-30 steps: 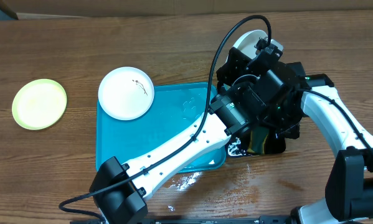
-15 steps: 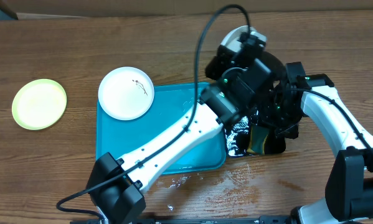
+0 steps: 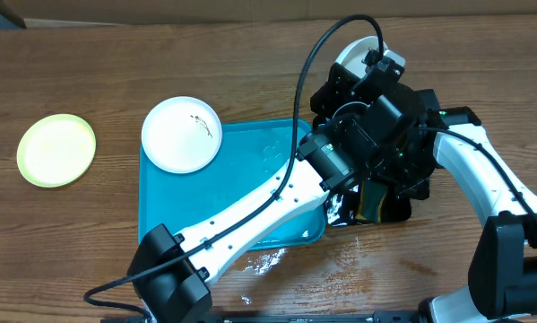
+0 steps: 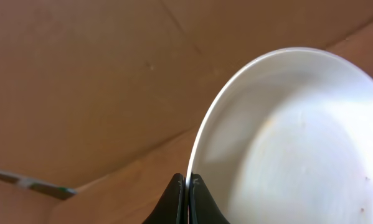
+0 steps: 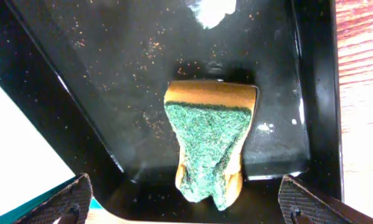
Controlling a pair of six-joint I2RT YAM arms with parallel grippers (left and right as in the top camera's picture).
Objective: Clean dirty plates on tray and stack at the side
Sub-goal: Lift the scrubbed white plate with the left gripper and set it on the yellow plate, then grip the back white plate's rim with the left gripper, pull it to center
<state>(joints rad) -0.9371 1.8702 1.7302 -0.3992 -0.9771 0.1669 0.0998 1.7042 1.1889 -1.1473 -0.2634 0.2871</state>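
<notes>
My left gripper (image 4: 187, 186) is shut on the rim of a white plate (image 4: 298, 137) and holds it tilted in the air; the plate's edge shows at the back in the overhead view (image 3: 353, 56). A second white plate (image 3: 182, 134) with a dark smear rests on the far left corner of the turquoise tray (image 3: 250, 197). A yellow-green plate (image 3: 56, 149) lies on the table at the left. My right gripper (image 5: 186, 196) is open and empty above a green and yellow sponge (image 5: 208, 143).
The sponge lies in a glossy black tray (image 5: 111, 81) right of the turquoise tray, with a bit of foam (image 5: 211, 9) at its far end. Wet patches (image 3: 268, 260) lie on the table in front of the turquoise tray. A cardboard wall (image 4: 80, 74) stands behind.
My left gripper swung left with the plate, then back right, ending near where it was a second ago. The right arm has not moved.
</notes>
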